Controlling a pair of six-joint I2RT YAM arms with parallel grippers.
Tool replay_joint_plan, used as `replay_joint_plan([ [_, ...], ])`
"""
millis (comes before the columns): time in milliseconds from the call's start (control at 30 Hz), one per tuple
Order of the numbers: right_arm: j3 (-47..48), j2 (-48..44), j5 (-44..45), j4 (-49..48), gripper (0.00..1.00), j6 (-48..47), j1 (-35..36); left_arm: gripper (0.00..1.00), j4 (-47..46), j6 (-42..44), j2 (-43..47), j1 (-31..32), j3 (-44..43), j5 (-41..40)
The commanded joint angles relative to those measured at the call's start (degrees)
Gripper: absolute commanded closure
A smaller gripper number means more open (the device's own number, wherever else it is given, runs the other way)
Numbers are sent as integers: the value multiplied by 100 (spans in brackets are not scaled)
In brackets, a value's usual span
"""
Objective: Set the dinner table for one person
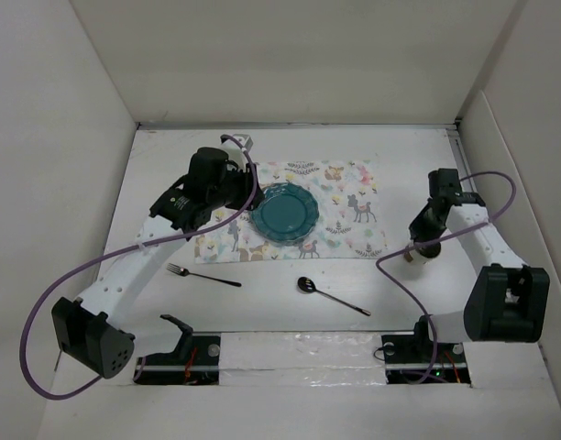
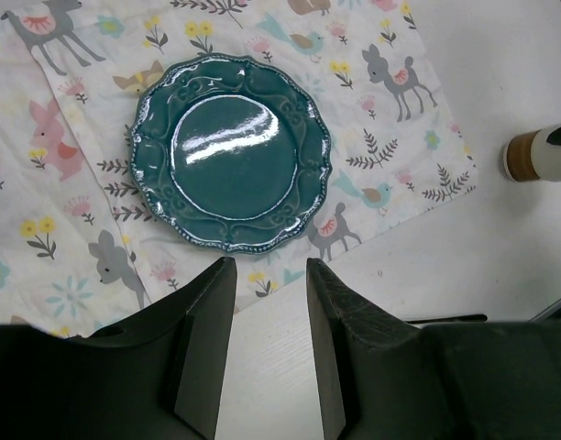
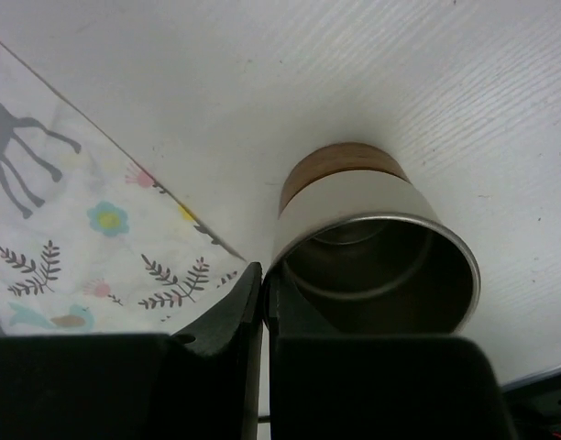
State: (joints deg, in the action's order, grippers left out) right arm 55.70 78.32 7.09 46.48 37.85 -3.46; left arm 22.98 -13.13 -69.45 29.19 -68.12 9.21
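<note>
Table is taking up most of the top view, with the arm bases sitting at its near edge. Placemat is lying on the table's middle, and a teal plate is sitting on the placemat left of centre. Fork is lying on bare table nearer than the placemat's left corner. Spoon is lying to the fork's right, and both are lying apart from the cloth. Left claw is hovering over the placemat's near edge, just short of the plate, released and gripping nothing. Right claw is clenching the rim of the cup, one finger inside and one outside. The cup, with a cork-coloured base, is standing upright just beside the placemat's near right corner, off the cloth. I cannot tell whether its base is touching the table.
</note>
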Motion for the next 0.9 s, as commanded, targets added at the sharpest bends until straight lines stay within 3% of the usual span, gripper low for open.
replay_joint_plan([
  [0,730,-186,345,-271,100,-40,223,66,-119,12,230,17,-158,-95],
  [133,2073,726,407,-148,100,-295,662,66,-136,-14,125,17,-255,-69],
  [300,4525,2307,643,413,100,-557,1276,66,-198,-94,107,17,-351,-60],
  [500,6721,4110,697,836,100,-936,1463,66,-128,-129,116,17,-386,-226],
  [733,7980,5183,583,1091,100,-1130,1515,66,-110,-208,55,17,-457,-359],
  [867,8184,5553,557,1188,100,-1209,1568,66,-189,-243,-16,17,-439,-359],
])
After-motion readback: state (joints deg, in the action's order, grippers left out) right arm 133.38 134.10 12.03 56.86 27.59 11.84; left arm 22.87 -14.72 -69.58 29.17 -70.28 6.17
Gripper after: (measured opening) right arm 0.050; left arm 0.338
